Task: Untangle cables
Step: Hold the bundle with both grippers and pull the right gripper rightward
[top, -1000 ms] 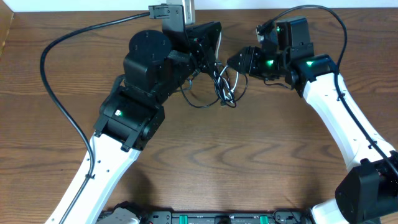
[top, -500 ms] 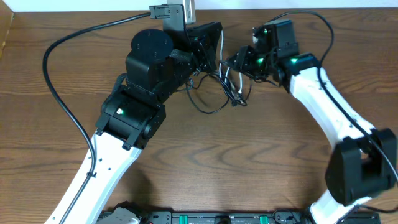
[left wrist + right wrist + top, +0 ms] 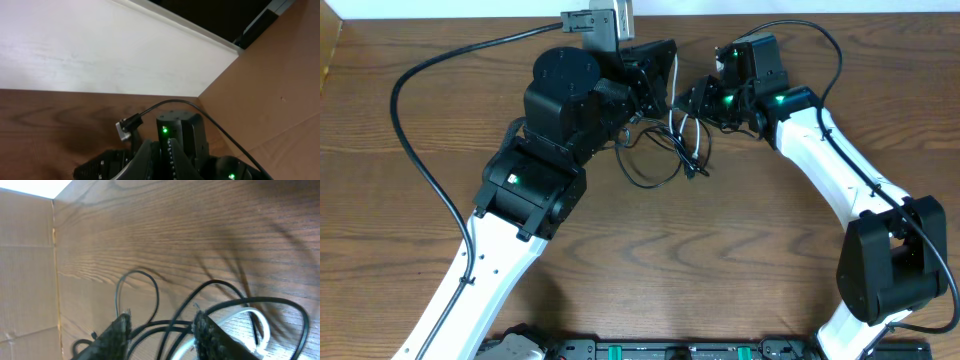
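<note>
A tangle of thin black cables point(image 3: 656, 183) and a short white one point(image 3: 694, 138) hangs between the two grippers, its lower loops hanging above the wooden table point(image 3: 740, 260). My left gripper point(image 3: 666, 98) is shut, and the white cable runs up into its tips. In the left wrist view the left gripper point(image 3: 162, 148) shows its fingers pressed together; the pinch itself is hidden. My right gripper point(image 3: 688, 100) faces it closely. The right wrist view shows the right gripper point(image 3: 162, 322) open, with black cables point(image 3: 280, 300) and the white one point(image 3: 254, 316) crossing the gap, raised above their shadows.
A thick black arm cable point(image 3: 405, 120) sweeps along the table's left side. A camera mount point(image 3: 595, 20) sits on my left arm's wrist. A white wall point(image 3: 75, 50) and cardboard panels point(image 3: 280, 75) close off the back. A cardboard wall point(image 3: 25, 255) borders the table.
My right arm has moved left towards the left gripper and its jaws have narrowed. The tangle has shifted, and a black loop has spread out to the lower left. The left gripper stayed shut.
</note>
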You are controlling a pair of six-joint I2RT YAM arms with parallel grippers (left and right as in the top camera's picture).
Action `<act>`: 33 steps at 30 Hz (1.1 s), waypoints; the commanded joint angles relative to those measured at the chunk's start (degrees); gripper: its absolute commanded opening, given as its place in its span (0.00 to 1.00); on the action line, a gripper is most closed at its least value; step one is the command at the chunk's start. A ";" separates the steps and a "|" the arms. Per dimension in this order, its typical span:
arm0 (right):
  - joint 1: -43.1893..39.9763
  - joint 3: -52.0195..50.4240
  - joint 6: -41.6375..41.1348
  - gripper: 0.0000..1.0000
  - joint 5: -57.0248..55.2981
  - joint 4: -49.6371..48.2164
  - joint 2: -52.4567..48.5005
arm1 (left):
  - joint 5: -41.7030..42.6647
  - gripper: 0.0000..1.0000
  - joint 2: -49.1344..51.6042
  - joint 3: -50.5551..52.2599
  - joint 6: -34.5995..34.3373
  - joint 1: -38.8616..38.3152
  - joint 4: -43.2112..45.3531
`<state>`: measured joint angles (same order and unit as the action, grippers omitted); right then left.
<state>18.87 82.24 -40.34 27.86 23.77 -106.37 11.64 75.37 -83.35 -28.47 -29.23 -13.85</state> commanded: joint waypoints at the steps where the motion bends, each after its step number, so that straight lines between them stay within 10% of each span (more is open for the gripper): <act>1: -1.20 0.17 1.66 0.43 2.64 0.22 0.31 | -0.35 0.07 -0.02 -0.98 0.13 0.24 -0.20; 33: 1.53 0.04 0.09 0.34 1.99 8.17 -0.70 | -0.35 0.08 -0.02 -0.98 0.11 0.24 -0.24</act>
<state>19.25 82.24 -40.14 31.77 31.92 -106.37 11.64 75.37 -83.33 -28.49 -29.23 -14.59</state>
